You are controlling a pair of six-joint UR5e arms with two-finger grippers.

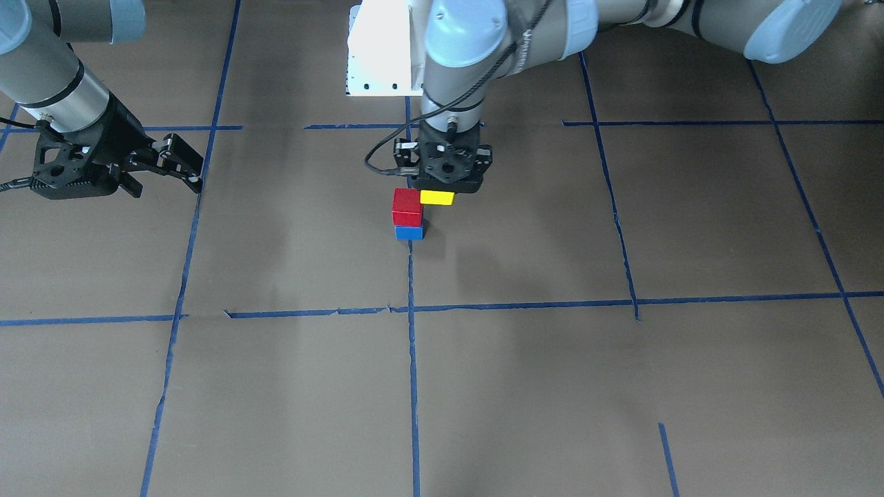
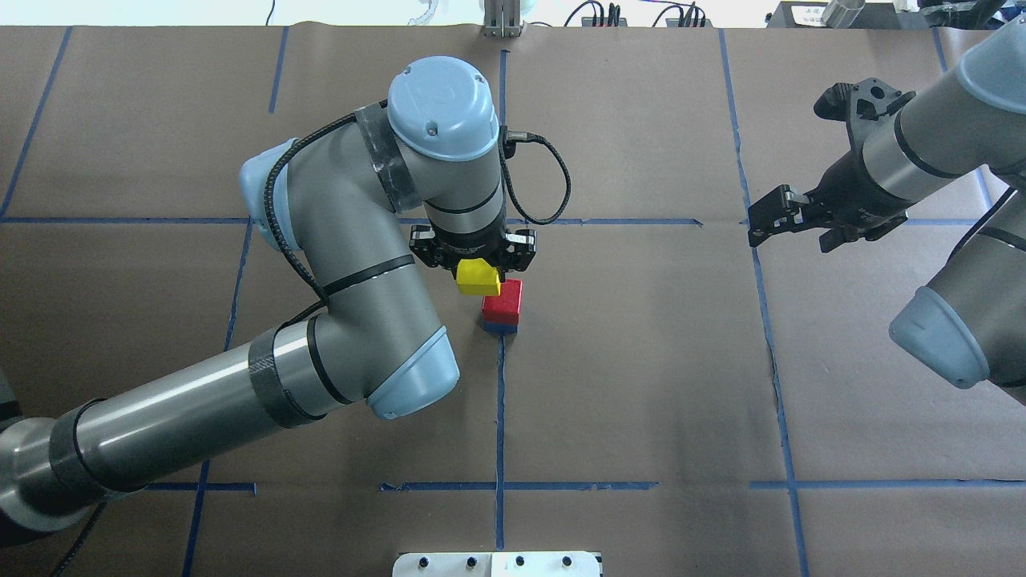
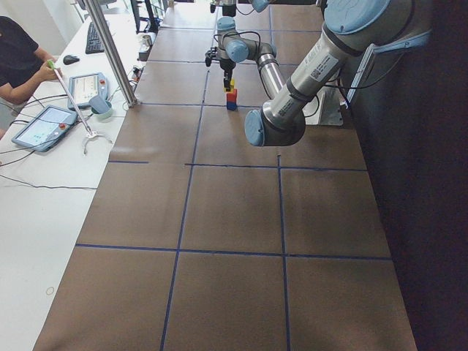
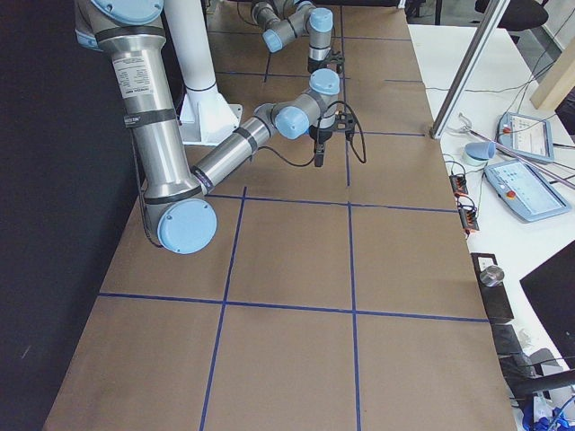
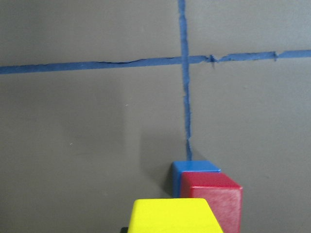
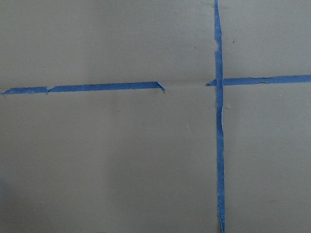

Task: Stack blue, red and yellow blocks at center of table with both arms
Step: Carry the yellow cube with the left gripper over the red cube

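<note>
A red block [image 1: 407, 207] sits on a blue block [image 1: 409, 232] at the table's center, on a blue tape line. The stack also shows in the overhead view, red block [image 2: 503, 298] over blue block [image 2: 500, 327]. My left gripper [image 2: 478, 272] is shut on a yellow block [image 2: 478, 276] and holds it in the air beside the red block's top, offset toward the robot's left. In the left wrist view the yellow block [image 5: 172, 216] is nearest, then the red block [image 5: 214, 199], then the blue block [image 5: 194, 167]. My right gripper [image 2: 757, 224] is open and empty, far to the right.
Blue tape lines [image 2: 500, 417] split the brown table into squares. The white robot base plate [image 1: 380, 55] stands at the robot's edge. A side bench with tablets [image 3: 44, 128] and a seated person lies beyond the table's far edge.
</note>
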